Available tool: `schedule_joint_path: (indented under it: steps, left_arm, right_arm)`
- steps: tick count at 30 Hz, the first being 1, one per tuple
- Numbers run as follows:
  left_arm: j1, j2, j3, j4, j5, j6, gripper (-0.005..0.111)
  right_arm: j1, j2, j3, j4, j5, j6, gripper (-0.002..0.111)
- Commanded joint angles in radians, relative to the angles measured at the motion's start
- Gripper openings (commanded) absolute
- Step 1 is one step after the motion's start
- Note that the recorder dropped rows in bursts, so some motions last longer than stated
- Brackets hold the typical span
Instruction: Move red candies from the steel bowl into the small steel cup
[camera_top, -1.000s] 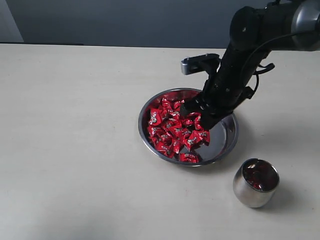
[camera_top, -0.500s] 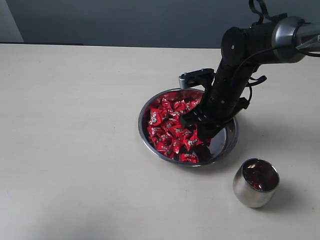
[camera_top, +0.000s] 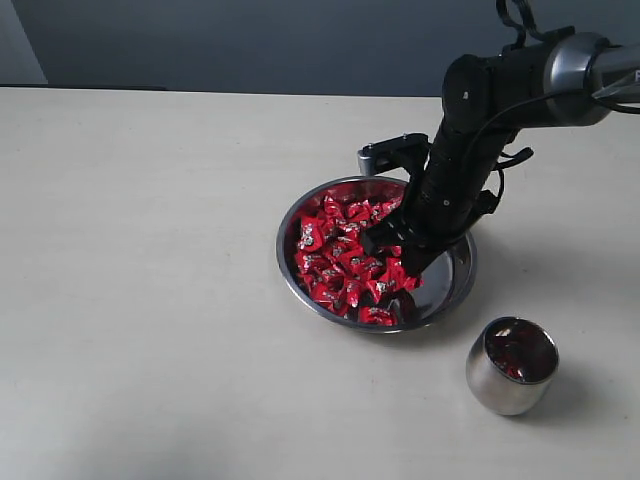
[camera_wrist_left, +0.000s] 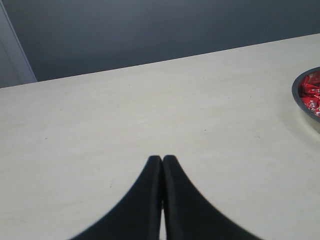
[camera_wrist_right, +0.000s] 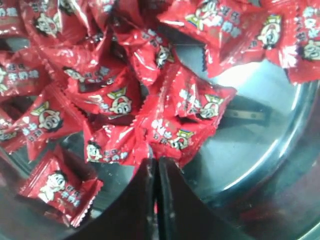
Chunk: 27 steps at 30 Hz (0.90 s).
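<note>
Pinching one wrapper edge from the red candies, right gripper jaws pressed together, low in steel bowl; small steel cup waits near for the drop; left gripper closed, idle, out of the way

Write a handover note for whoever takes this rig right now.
Left gripper: jaws shut, over bare table, off to one side of the steel bowl.
Right gripper: jaws shut, down in the bowl with its tips at one wrapper's edge; grip unconfirmed.
Red candies: most are piled in the bowl. Some red shows inside the small steel cup, which stands upright, apart from the bowl.
Done: apparently a few candies in the cup.
Left: lift, check the pick, carry it to the cup, repeat.
</note>
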Motion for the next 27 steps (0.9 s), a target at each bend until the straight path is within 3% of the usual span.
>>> schedule_joint_path:
  steps: [1, 11, 19, 27]
  left_arm:
    - [-0.008, -0.004, 0.001, 0.002, -0.007, -0.006, 0.0]
    - [-0.008, -0.004, 0.001, 0.002, -0.007, -0.006, 0.0]
    - [-0.008, -0.004, 0.001, 0.002, -0.007, -0.006, 0.0]
    - [-0.008, -0.004, 0.001, 0.002, -0.007, -0.006, 0.0]
  right_arm:
    - [-0.002, -0.031, -0.003, -0.014, -0.002, -0.007, -0.001]
    - [-0.002, -0.086, -0.003, -0.132, 0.061, 0.035, -0.001]
    - [-0.002, -0.322, 0.015, -0.058, 0.159, 0.037, -0.001]
    - [-0.002, -0.614, 0.177, -0.073, 0.206, 0.097, -0.001]
